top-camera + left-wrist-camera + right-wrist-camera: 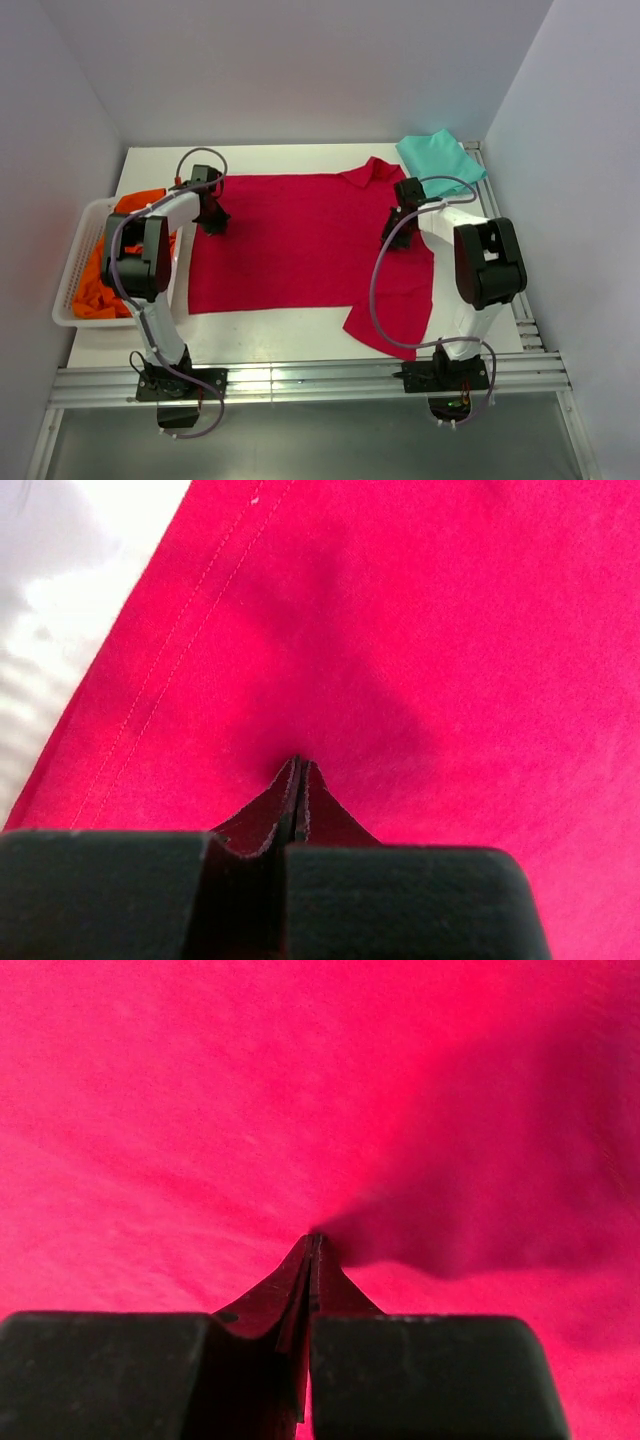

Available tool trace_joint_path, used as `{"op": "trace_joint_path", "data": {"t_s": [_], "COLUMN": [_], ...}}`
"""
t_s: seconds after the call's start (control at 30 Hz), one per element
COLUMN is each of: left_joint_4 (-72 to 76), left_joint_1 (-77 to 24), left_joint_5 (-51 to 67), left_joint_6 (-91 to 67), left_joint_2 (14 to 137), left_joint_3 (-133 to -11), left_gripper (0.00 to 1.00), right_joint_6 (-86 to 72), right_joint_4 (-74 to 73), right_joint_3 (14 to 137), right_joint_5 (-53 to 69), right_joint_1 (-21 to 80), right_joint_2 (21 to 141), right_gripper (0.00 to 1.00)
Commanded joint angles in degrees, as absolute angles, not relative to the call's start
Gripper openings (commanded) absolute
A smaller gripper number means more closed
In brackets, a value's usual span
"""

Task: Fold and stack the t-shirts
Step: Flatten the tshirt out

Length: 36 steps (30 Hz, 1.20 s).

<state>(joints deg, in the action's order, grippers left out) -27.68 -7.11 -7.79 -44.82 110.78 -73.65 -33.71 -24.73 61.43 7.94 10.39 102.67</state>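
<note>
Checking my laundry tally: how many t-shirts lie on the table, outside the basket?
2: a red t-shirt spread across the middle, a teal t-shirt folded at the far right corner. Others may hide underneath.

Robotics lab test cell, plain white walls point(300, 60) closing in a white tabletop point(280, 335) on three sides, aluminium rails point(310, 380) along the bottom of the frame, left arm point(140, 260) and right arm point(488, 262) bolted there, light purple cables point(375, 290) looping loose, red t-shirt point(300, 240) spread mid-frame.

Overhead looks down; wrist cameras sit close above crimson shirt point(300, 245).
</note>
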Motion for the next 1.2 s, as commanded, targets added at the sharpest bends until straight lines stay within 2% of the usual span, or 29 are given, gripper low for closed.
{"op": "trace_joint_path", "data": {"t_s": [0.0,0.27,0.3,0.33,0.37,0.43,0.47,0.5,0.53,0.57,0.63,0.67,0.77,0.83,0.87,0.9,1.0,1.17], "left_joint_4": [-36.5,-37.1,-37.3,-37.6,-38.2,-39.3,-40.0,-41.7,-42.4,-43.2,-45.3,-45.6,-46.6,-46.5,-46.3,-46.1,-45.2,-43.6], "left_joint_1": [-8.0,-8.7,-8.7,-8.7,-8.8,-8.8,-8.8,-8.8,-8.8,-8.8,-8.8,-8.8,-8.8,-8.8,-8.8,-8.8,-8.9,-8.9], "left_joint_5": [-6.6,-7.6,-8.0,-9.0,-9.5,-10.8,-11.3,-11.7,-12.0,-12.0,-11.8,-10.9,-9.0,-8.3,-7.6,-7.1,-6.2,-5.9], "left_joint_6": [-45.6,-44.3,-44.1,-43.9,-43.5,-43.0,-42.5,-42.3,-42.0,-41.8,-41.6,-41.1,-40.5,-40.3,-40.0,-39.9,-40.1,-40.0], "left_joint_2": [108.9,102.0,101.2,99.0,97.7,95.1,94.7,94.5,94.3,94.4,94.9,95.2,96.4,96.9,96.9,96.7,95.6,94.1], "left_joint_3": [-68.6,-63.5,-63.9,-64.4,-66.1,-68.8,-72.6,-74.6,-76.6,-80.6,-84.4,-87.4,-91.5,-92.0,-91.6,-91.1,-88.5,-84.3], "left_gripper": [0.0,0.0,0.03,0.12,0.39,0.69,0.87,0.9,0.91,0.93,0.93,0.91,0.86,0.85,0.83,0.81,0.78,0.76], "right_joint_6": [-33.0,-33.7,-33.7,-33.7,-33.8,-33.8,-33.9,-34.0,-34.0,-34.1,-34.4,-34.3,-34.4,-34.5,-34.5,-34.8,-35.3,-36.7], "right_joint_4": [-27.9,-32.3,-32.5,-33.1,-33.7,-35.8,-36.7,-37.4,-38.8,-39.5,-41.1,-41.8,-43.9,-45.3,-46.0,-46.9,-49.6,-51.1], "right_joint_3": [59.7,57.0,57.6,58.2,59.2,64.6,67.0,72.5,75.3,78.2,86.5,91.6,98.9,105.7,110.4,113.0,120.2,126.7], "right_joint_5": [3.3,0.1,0.1,0.1,0.1,0.1,0.1,0.8,1.3,1.7,2.5,2.8,4.4,5.6,6.1,6.3,8.0,8.0], "right_joint_1": [9.7,9.1,9.1,9.1,9.1,9.1,9.1,9.1,9.1,9.1,9.1,9.1,9.1,9.1,9.1,9.1,9.2,9.5], "right_joint_2": [98.1,89.0,87.8,85.5,84.6,83.7,84.1,84.7,86.7,88.0,93.0,94.9,103.5,110.3,112.7,114.9,124.1,129.5], "right_gripper": [0.0,0.0,0.0,0.0,0.0,0.02,0.09,0.21,0.47,0.56,0.66,0.66,0.53,0.2,0.08,0.0,0.0,0.0]}}
